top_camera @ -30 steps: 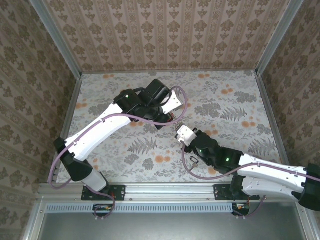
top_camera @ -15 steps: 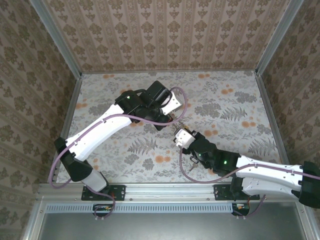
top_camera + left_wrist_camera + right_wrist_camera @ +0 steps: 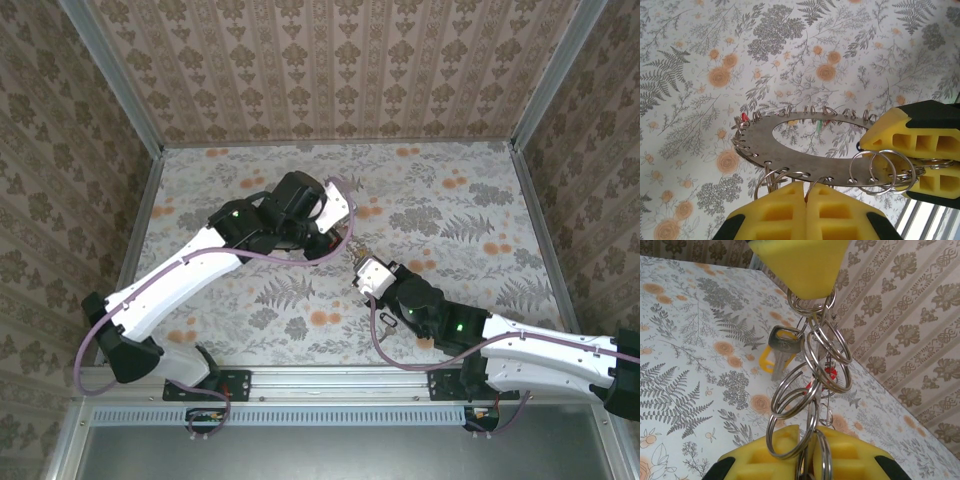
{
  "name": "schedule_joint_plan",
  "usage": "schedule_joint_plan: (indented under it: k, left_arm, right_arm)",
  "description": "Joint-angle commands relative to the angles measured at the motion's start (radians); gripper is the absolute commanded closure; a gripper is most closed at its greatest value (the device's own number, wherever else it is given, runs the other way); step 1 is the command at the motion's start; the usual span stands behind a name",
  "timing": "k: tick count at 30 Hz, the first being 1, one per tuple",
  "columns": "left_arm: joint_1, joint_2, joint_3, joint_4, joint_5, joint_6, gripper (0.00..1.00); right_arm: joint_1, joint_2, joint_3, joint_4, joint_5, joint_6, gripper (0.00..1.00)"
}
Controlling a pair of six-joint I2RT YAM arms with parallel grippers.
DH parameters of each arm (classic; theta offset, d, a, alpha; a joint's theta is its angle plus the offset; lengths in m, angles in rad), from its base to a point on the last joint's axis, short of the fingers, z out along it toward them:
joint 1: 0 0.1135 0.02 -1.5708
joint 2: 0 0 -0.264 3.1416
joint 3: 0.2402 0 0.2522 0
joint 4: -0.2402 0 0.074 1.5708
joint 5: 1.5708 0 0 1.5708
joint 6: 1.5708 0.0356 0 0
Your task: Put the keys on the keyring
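The left fingers (image 3: 777,212) clamp the flat grey metal keyring (image 3: 762,142) above the floral counter (image 3: 690,50). The right fingers (image 3: 770,455) pinch its silver split loops (image 3: 826,352), where a silver yellow-tagged key (image 3: 785,346) dangles, its stamp too blurred to read.

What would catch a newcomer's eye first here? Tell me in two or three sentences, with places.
The flat grey keyring, fringed with small wire loops, hangs in mid-air over the flowered tablecloth near the table's middle. Both yellow-fingered grippers pinch it: the left gripper on one edge, the right gripper on another. A key with a yellow tag dangles from one loop.
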Motion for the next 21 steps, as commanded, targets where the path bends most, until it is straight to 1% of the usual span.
schedule_joint_plan:
  k: [1,5,8,12,16,19,21]
  left_arm:
    - [0.017,-0.028,-0.048,0.289,-0.038,-0.045,1.0]
    - [0.009,-0.095,-0.151,0.438,-0.029,-0.05,1.0]
    - [0.01,-0.125,-0.208,0.505,-0.042,-0.049,1.0]
    - [0.01,-0.155,-0.247,0.574,0.0,-0.032,1.0]
    - [0.012,-0.163,-0.234,0.537,-0.029,-0.01,1.0]
    - [0.017,-0.166,-0.244,0.544,-0.005,-0.002,1.0]
    - [0.015,-0.159,-0.241,0.535,0.006,0.015,1.0]
  right_arm:
    - [0.045,-0.023,0.009,0.099,-0.154,-0.033,1.0]
    - [0.045,-0.019,0.002,0.119,-0.153,-0.038,1.0]
    - [0.045,-0.018,0.001,0.127,-0.166,-0.038,1.0]
    - [0.046,0.001,0.008,0.123,-0.163,-0.057,1.0]
    - [0.054,0.037,0.018,0.123,-0.087,-0.097,1.0]
    - [0.067,0.088,0.026,0.153,0.015,-0.152,1.0]
    - [0.086,0.133,0.031,0.199,0.091,-0.216,1.0]
